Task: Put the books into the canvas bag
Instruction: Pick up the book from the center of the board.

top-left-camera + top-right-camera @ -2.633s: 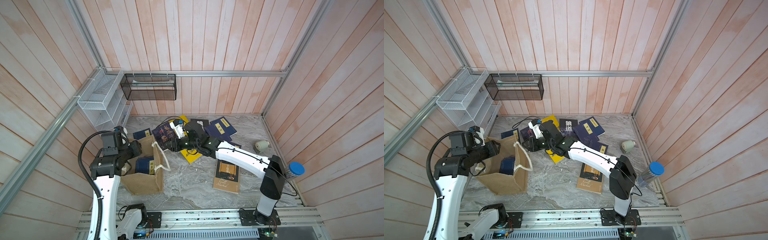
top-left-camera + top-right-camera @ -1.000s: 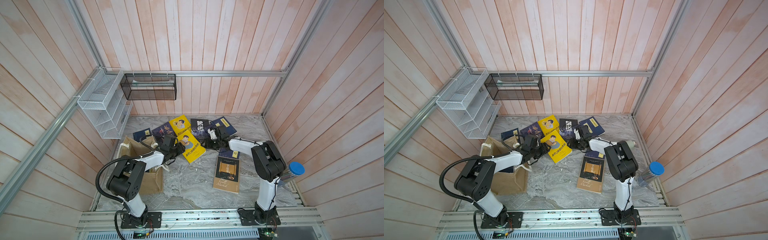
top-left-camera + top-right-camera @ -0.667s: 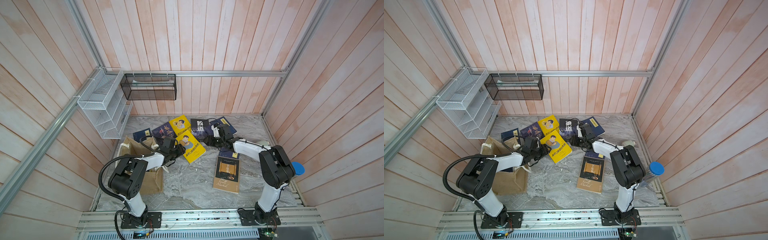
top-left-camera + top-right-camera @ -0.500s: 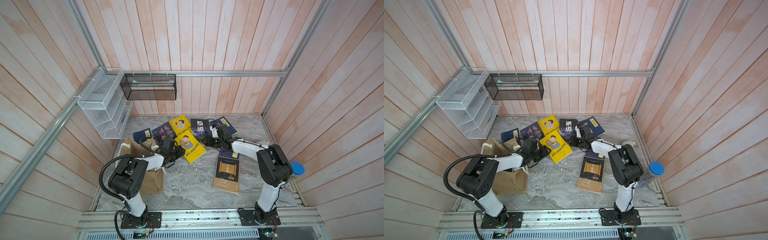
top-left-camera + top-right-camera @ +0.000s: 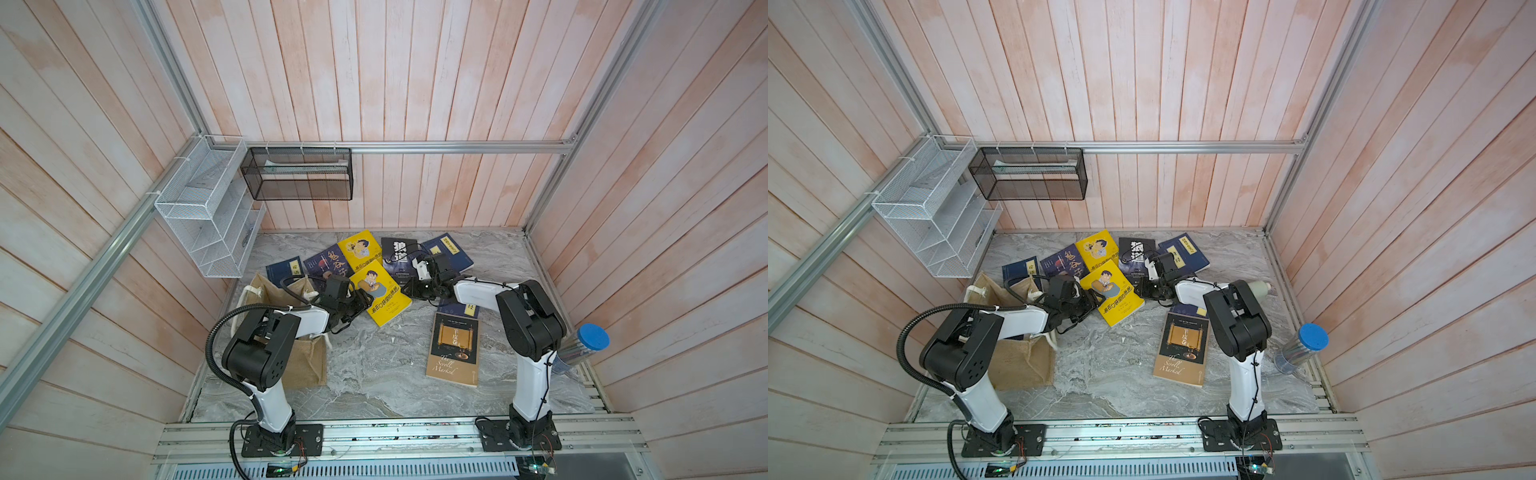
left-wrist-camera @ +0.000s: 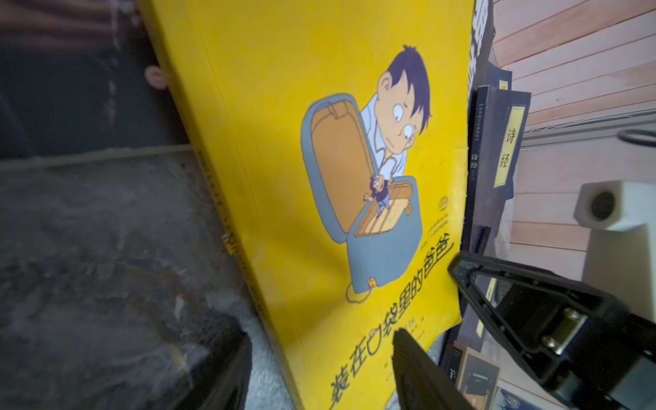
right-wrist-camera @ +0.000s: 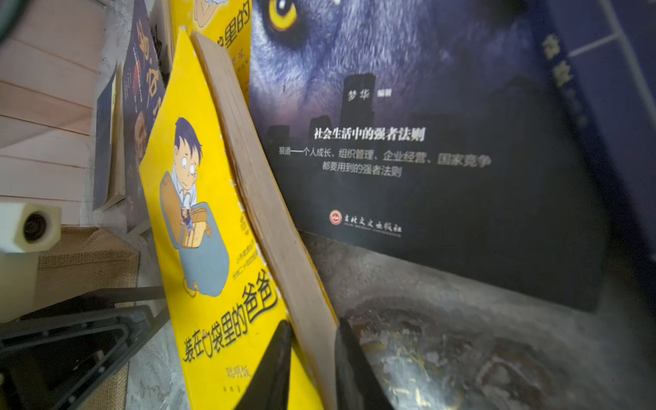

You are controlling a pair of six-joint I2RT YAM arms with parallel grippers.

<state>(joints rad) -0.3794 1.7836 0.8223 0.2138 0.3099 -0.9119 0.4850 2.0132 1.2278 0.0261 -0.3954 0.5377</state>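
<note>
Plank-walled room, grey marble bench (image 5: 374, 382). One tan woven canvas bag (image 5: 309, 365) stands at its left edge. The left tool (image 5: 362, 301) sits released astride a yellow cartoon-cover paperback (image 5: 384, 293). The right tool (image 7: 312, 355) grasps its page edge. Nine thin paperback books (image 5: 455, 349) show mid-bench.

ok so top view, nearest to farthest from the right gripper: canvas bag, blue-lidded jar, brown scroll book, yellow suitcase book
1. yellow suitcase book: edge between the right gripper's jaws
2. brown scroll book: toward its base
3. canvas bag: on the left
4. blue-lidded jar: right wall
</note>
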